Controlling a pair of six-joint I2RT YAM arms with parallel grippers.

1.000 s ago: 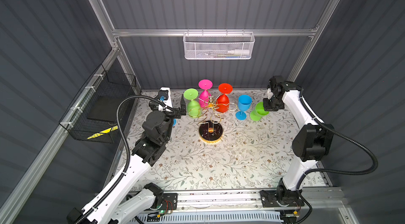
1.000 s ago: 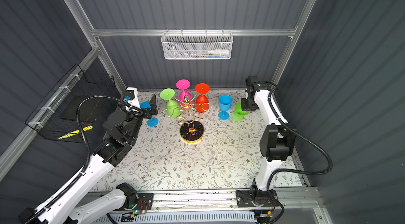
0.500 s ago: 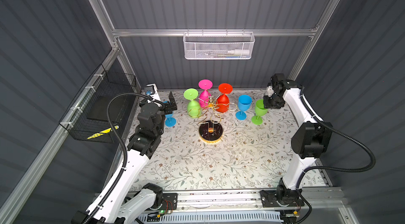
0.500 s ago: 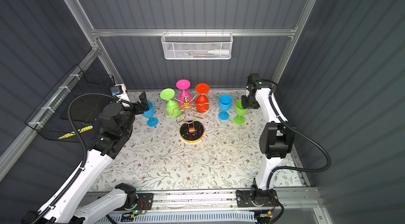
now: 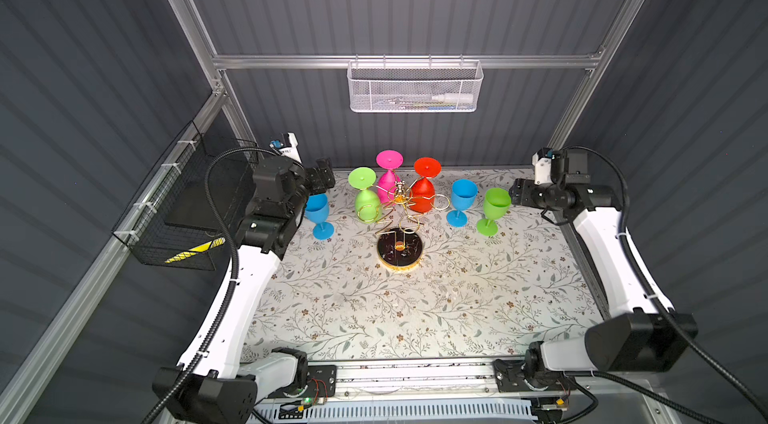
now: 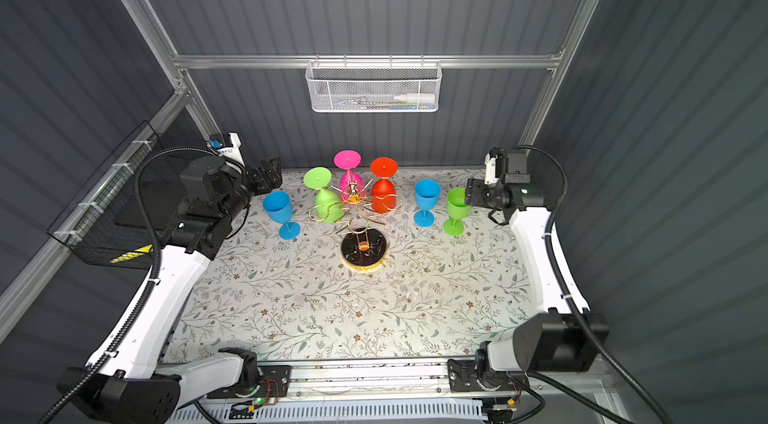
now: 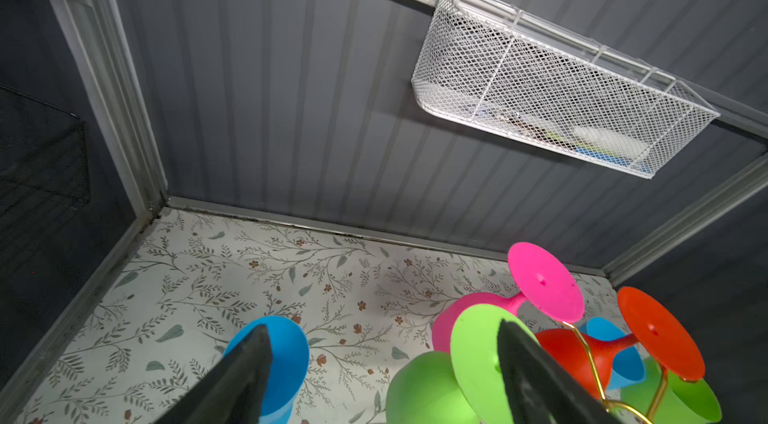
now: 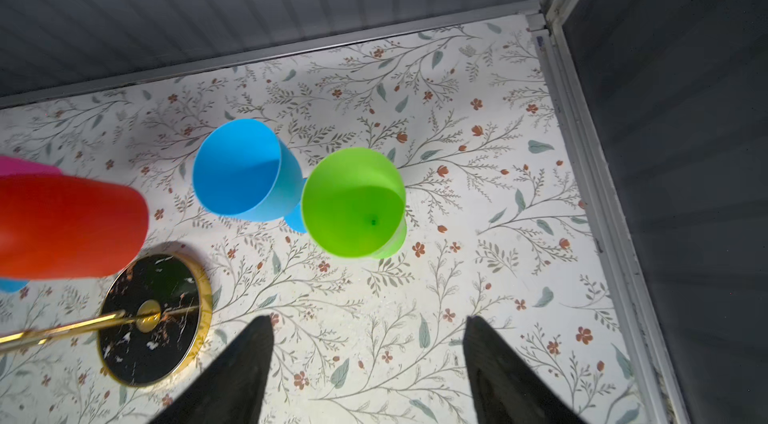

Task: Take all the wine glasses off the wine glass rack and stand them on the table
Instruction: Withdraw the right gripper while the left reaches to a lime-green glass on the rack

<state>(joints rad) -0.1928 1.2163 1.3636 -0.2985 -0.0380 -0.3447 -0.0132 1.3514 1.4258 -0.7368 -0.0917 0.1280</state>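
Nearest me, mid-mat, is the black base of the rack [image 5: 400, 251]. Its gold wire climbs away to loops where three glasses hang bowl-down: the hung green glass [image 5: 365, 204], the red glass [image 5: 423, 198], and the pink glass [image 5: 387, 183] farthest back. They look like smooth moulded plastic, so I judge them light, stiff, a little slick and unlikely to break. Each stem sits in a loop with the foot on top, so a glass should slide out sideways through the loop's gap rather than being yanked. I would grip the bowl across its widest part, or the stem just under the foot. The wire looks springy and the base small, so dragging could tip the rack.

My left arm rises from the front rail, elbow high and wrist about level. The left gripper [image 5: 322, 177] hangs well above a blue glass [image 5: 318, 210] standing on the mat, near the hung green glass. Its fingers [image 7: 245, 372] are spread, and nothing is between them.

My right arm mirrors it. The right gripper [image 5: 517, 193] hangs just beside the upright green glass [image 5: 494, 204], jaws apart and empty. The wrist view shows that glass clear of the fingertips.
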